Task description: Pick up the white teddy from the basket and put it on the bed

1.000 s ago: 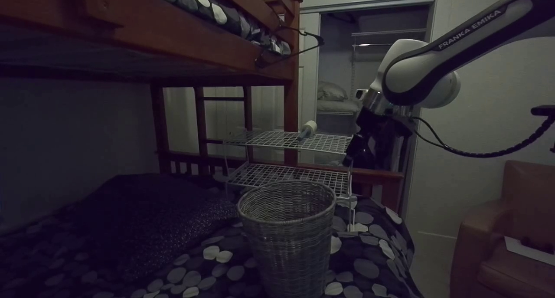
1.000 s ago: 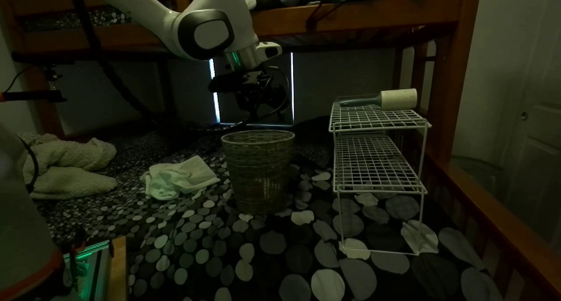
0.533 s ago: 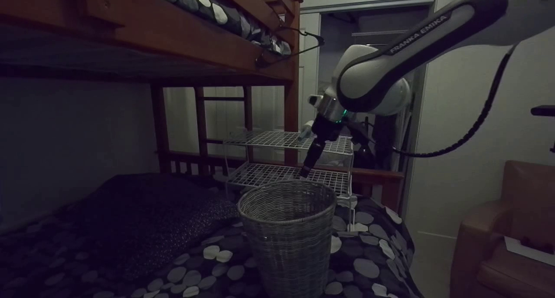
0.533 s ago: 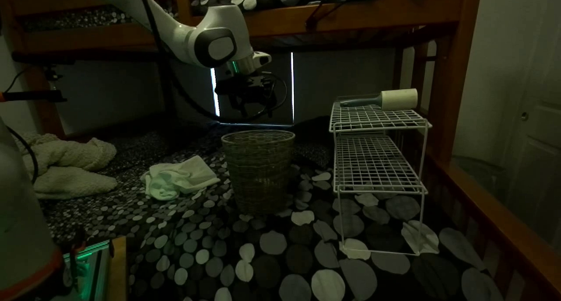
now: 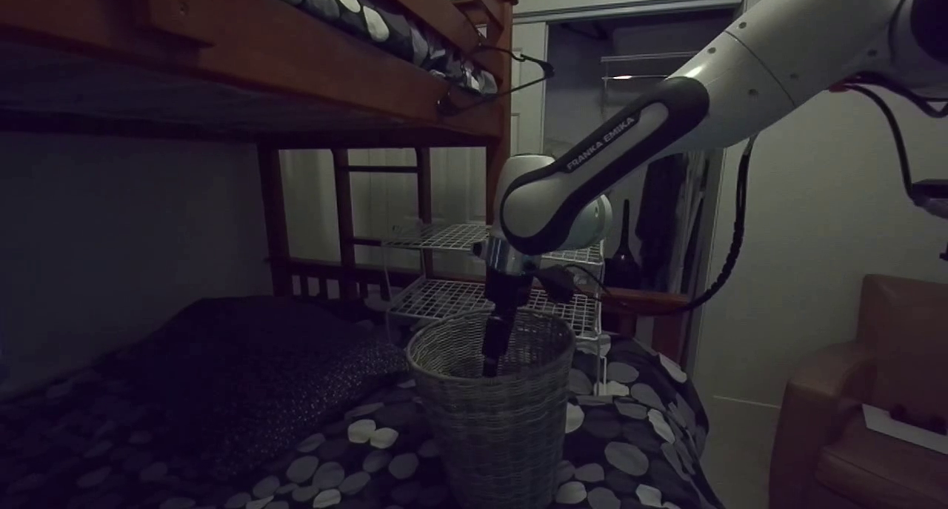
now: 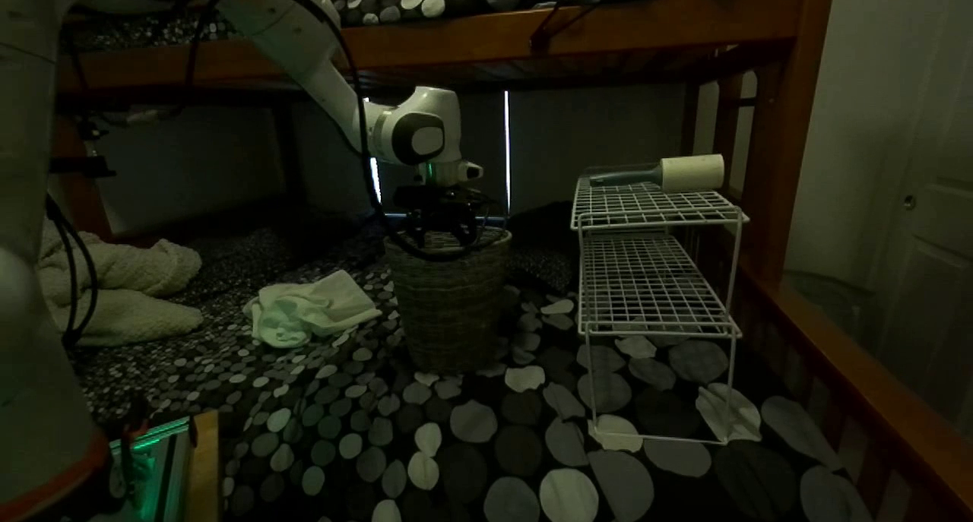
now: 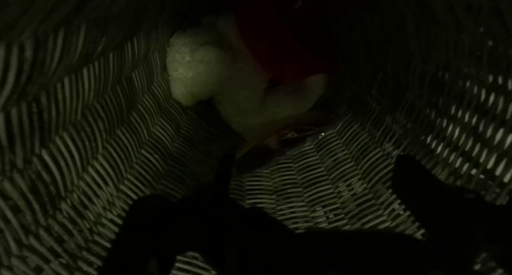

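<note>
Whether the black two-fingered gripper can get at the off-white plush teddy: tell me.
Probably yes: the open gripper reaches into the round grey woven basket, and nothing visible blocks its way, though something dark red overlaps the teddy.

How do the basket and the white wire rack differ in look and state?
The basket is round, with grey woven walls; the white wire rack is rectangular, with two open grid shelves. The basket holds the white teddy, with the pincer partly inside; the rack bears a roller-like tool. Both stand on the bed.
</note>
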